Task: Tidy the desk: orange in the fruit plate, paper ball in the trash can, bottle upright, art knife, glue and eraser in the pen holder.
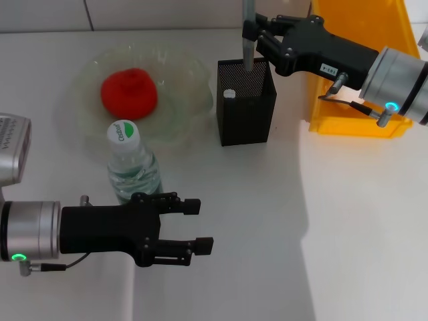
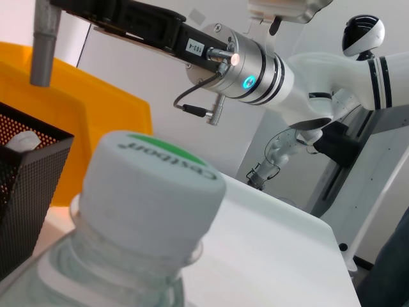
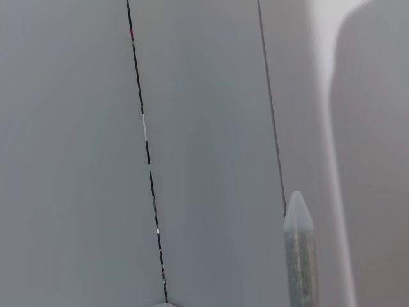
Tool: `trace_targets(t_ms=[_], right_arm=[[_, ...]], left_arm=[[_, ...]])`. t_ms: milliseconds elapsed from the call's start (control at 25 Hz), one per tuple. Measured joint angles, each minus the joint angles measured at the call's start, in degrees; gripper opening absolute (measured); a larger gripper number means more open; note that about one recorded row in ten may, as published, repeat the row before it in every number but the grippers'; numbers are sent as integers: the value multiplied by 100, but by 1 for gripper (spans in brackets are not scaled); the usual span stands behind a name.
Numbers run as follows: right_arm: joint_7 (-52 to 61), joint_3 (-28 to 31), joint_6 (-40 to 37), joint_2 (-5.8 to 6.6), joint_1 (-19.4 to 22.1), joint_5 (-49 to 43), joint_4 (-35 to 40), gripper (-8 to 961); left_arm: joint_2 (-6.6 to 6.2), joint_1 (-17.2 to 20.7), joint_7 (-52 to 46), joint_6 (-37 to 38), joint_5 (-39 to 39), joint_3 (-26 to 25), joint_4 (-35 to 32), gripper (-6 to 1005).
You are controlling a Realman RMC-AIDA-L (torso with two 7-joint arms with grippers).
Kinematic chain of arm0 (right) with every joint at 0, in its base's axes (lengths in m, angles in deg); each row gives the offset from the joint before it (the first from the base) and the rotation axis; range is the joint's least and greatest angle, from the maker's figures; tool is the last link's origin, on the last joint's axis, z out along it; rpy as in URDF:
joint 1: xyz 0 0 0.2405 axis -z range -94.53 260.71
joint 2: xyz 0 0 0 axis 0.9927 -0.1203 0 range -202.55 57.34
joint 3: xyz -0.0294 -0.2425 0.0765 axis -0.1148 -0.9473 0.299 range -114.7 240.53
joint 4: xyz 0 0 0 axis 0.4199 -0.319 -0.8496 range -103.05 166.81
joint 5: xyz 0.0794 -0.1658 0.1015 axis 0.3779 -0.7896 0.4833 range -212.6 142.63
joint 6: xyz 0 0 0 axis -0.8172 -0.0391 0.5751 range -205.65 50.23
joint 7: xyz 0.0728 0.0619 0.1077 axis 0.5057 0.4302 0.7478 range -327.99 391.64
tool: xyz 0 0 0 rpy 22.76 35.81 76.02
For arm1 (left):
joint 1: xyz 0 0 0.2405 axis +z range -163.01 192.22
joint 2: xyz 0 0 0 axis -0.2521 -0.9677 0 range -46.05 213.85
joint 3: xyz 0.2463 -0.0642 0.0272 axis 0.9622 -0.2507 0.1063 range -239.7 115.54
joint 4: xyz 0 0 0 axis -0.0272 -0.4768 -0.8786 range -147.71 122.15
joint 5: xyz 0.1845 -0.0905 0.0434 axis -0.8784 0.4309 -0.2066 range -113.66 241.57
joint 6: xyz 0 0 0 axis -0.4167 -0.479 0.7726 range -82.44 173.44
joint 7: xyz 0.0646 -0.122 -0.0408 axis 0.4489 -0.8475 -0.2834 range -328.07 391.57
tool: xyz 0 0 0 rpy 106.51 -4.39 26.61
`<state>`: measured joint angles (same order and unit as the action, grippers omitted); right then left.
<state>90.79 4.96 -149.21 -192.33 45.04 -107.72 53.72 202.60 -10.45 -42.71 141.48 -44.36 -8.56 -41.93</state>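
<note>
The orange [image 1: 129, 92] lies in the pale-green fruit plate [image 1: 184, 73]. The bottle [image 1: 132, 167] stands upright in front of the plate, and its white cap fills the left wrist view [image 2: 150, 185]. My left gripper [image 1: 197, 226] is open and empty, low over the table just right of the bottle. My right gripper [image 1: 257, 32] is shut on the grey art knife [image 1: 248, 40], held upright over the black mesh pen holder [image 1: 246, 117]. The knife's lower end is at the holder's mouth. A small white-capped item [image 1: 229, 95] sits inside the holder. The paper ball and the eraser are out of view.
The orange-yellow trash can [image 1: 358, 100] stands at the back right, behind my right arm, and also shows in the left wrist view [image 2: 96, 102]. A shadow's edge runs down the white table right of centre in the head view.
</note>
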Motion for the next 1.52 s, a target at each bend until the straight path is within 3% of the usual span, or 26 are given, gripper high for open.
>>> trace_targets(t_ms=[280, 560, 640, 720, 800, 880, 1040, 1200, 1280, 1520], right_arm=[[-452, -167, 12, -11, 0, 609, -342, 191], [-60, -210, -295, 49, 154, 518, -122, 382], [482, -270, -681, 106, 380, 195, 344, 450], [1356, -278, -1506, 221, 782, -641, 1308, 533], [1620, -263, -1837, 261, 911, -917, 1617, 616], [2058, -229, -2879, 390, 1168, -1519, 2129, 625], [2024, -225, -3595, 484, 1287, -2006, 2058, 639], [1625, -203, -3628, 442, 1336, -2455, 1433, 640], [1290, -178, -3495, 357, 1344, -2592, 1055, 640], [1235, -169, -3313, 301, 1357, -2870, 906, 638]], left_arm=[[4, 1, 3, 0, 3, 0, 0, 798], [-4, 29, 6, 150, 4, -40, -23, 799], [-13, 64, 7, 263, 6, -88, -47, 799], [-21, 144, 39, 462, 10, -188, -103, 799], [-35, 260, 138, 713, 14, -335, -165, 799], [-47, 361, 211, 894, 14, -434, -219, 799], [-65, 623, 275, 1216, 14, -613, -408, 799], [-77, 817, 373, 1464, 13, -807, -496, 799], [-117, 882, 375, 1551, 7, -859, -503, 799], [-191, 970, 375, 1630, 11, -932, -504, 798]])
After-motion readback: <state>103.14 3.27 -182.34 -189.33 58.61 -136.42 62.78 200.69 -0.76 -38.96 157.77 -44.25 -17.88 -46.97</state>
